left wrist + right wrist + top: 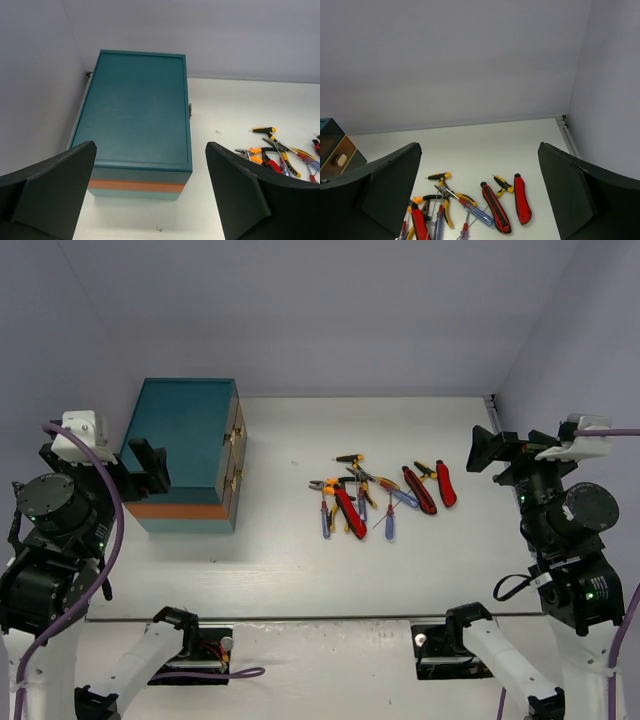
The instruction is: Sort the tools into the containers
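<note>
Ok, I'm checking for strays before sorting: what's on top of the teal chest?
Nothing lies on the teal chest; its top is bare. The drawers on its side look shut, so their contents are hidden.

A broad strip of bare white bench [285,475] is left open between the teal box-shaped chest with an orange band [180,430] and the crowded, partly crossed small hand tools [349,510]. The chest is set close beside the grey left wall [35,75].

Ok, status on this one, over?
Left tool open, near teal chest. Right tool open, empty. Hand tools piled loose, drawers look shut. No obstruction seen.
</note>
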`<state>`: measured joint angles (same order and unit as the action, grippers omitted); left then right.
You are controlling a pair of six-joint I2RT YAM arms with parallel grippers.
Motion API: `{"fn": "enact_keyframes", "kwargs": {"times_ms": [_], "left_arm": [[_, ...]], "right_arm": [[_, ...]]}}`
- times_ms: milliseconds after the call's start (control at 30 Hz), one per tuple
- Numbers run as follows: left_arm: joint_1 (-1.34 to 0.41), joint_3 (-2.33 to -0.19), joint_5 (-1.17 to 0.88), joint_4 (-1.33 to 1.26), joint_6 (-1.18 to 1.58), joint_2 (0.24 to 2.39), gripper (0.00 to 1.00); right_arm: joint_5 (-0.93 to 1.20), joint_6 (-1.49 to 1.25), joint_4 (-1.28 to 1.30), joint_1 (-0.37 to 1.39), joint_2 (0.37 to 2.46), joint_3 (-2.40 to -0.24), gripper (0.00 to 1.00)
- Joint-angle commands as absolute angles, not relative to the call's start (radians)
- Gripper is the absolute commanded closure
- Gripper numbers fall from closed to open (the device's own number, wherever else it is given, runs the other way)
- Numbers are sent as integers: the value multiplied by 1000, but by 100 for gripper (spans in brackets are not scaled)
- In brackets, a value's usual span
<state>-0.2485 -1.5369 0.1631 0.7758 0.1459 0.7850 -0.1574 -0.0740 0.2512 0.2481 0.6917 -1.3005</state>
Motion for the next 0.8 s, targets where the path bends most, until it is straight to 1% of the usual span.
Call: {"fn": "enact_keyframes", "kwargs": {"times_ms": [0,100,333,433,467,600,667,767], "left_arm": [[-250,-1521,179,733,124,801,11],[-250,-1507,181,735,126,811,11],[-250,-1491,213,730,148,863,11],[-249,-1497,251,730,135,899,11],[-249,-1497,259,730,135,900,11],[-247,-1513,238,727,145,980,11],[-246,-1528,232,720,134,1030,11],[-242,-1554,204,713,131,1107,11]], "right_arm": [[-161,-96,179,249,732,-1336,0],[-173,-124,172,258,749,-1325,0],[-92,-168,121,319,871,-1311,0],[-13,-212,77,334,974,-1319,0],[36,-230,72,334,979,-1322,0],[272,-399,-51,343,1184,-1374,0],[324,-457,-138,366,1301,-1394,4],[368,-530,-239,427,1425,-1430,13]]}}
